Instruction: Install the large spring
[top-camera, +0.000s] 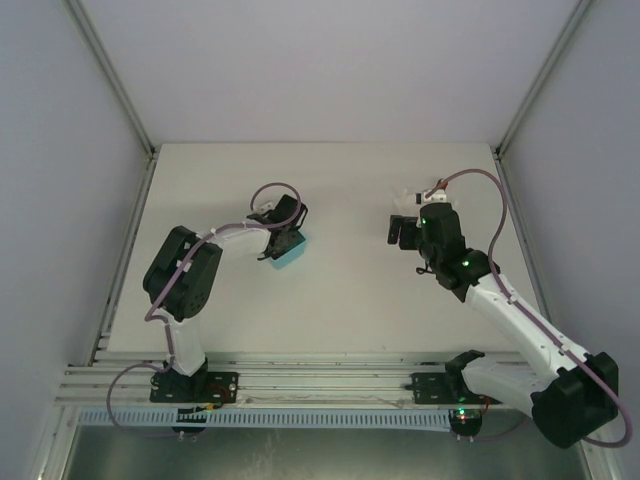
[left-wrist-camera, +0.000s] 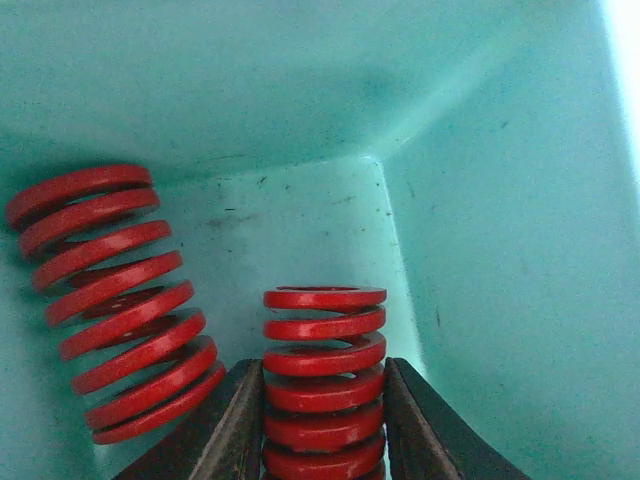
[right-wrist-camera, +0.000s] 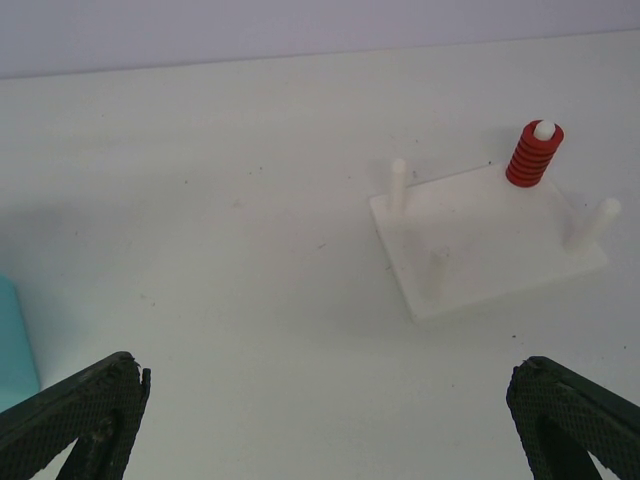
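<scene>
My left pincer is closing on a red spring lying on its side down in the teal bin, with a second spring leaning beside it. My right pincer hangs wide open and empty. Beyond it, the white peg base carries a mounted spring.

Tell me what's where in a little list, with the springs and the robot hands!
left gripper: inside the bin, closing on the first spring
first spring: red, lying on its side, between the fingers
other spring: red, tilted, beside it in the bin, not touching it
right gripper: open, holding nothing, over the table
board: white, flat on the table, four pegs
spring on peg: red, on one corner peg
bare pegs: three
</scene>
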